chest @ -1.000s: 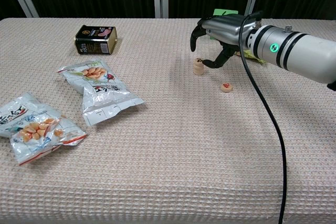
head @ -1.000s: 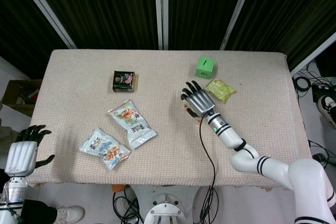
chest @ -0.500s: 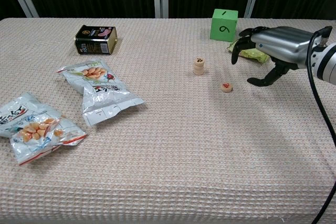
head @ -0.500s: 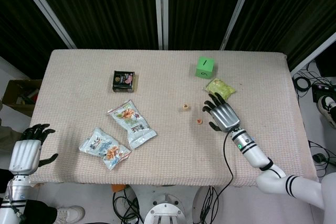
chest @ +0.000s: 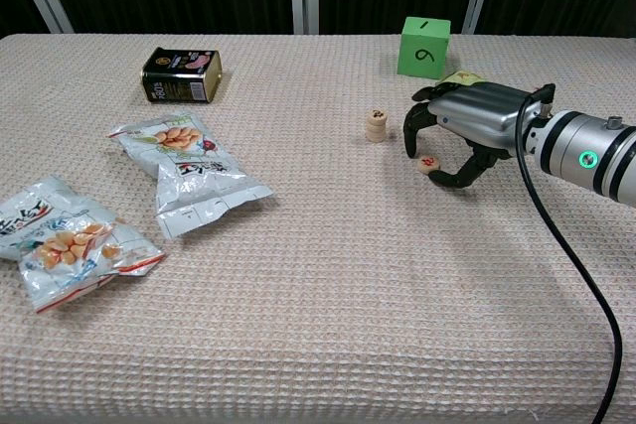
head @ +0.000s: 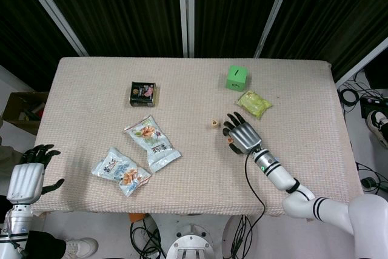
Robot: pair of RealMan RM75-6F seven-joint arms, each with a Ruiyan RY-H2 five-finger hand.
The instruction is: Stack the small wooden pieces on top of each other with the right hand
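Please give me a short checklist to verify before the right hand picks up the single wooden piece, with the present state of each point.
1. Right hand is over the loose wooden piece, fingers curled around it: ok.
2. Piece is already pinched: cannot tell; the fingertips look close but contact is not clear.
3. The small stack stands upright to receive it: ok.
4. Stack is apart from the hand's fingers: ok, a gap shows in the chest view.
5. Green cube and green packet lie behind the hand, off the path to the stack: ok.
6. Left hand is off the table edge: ok.
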